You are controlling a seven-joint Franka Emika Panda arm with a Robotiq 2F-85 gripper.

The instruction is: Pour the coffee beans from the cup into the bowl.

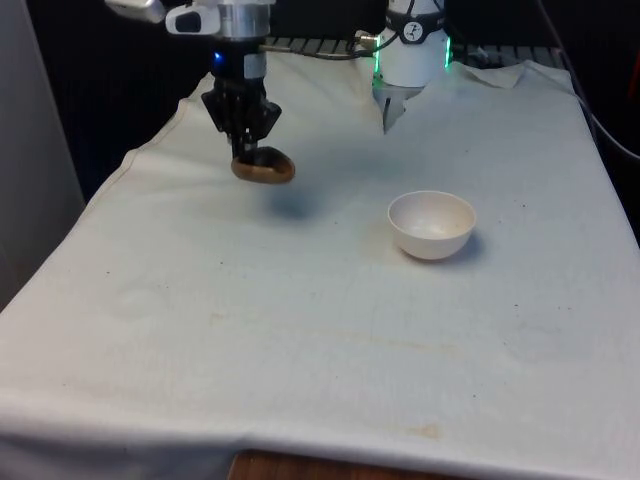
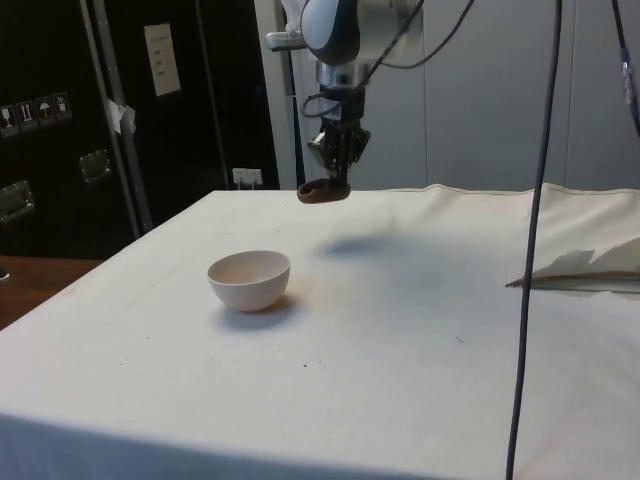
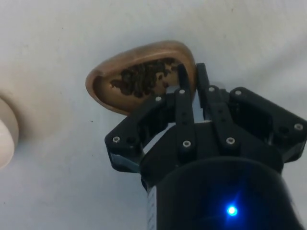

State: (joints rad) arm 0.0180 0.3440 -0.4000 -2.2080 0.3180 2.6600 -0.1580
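My gripper (image 1: 250, 150) is shut on the rim of a shallow brown cup (image 1: 264, 168) and holds it in the air above the cloth. In the wrist view the cup (image 3: 139, 76) holds dark coffee beans (image 3: 144, 79), and one finger (image 3: 183, 91) sits inside the rim with the other outside. In the side view the cup (image 2: 323, 192) hangs level under the gripper (image 2: 335, 178). A white bowl (image 1: 431, 224) stands on the cloth toward the front view's right of the cup, upright and with nothing in it; the side view also has the bowl (image 2: 249, 279).
The white cloth (image 1: 300, 330) covers the table; it is rumpled by the robot's base (image 1: 412, 60). A black cable (image 2: 535, 240) hangs down in the side view. A bowl's edge (image 3: 5, 139) shows in the wrist view.
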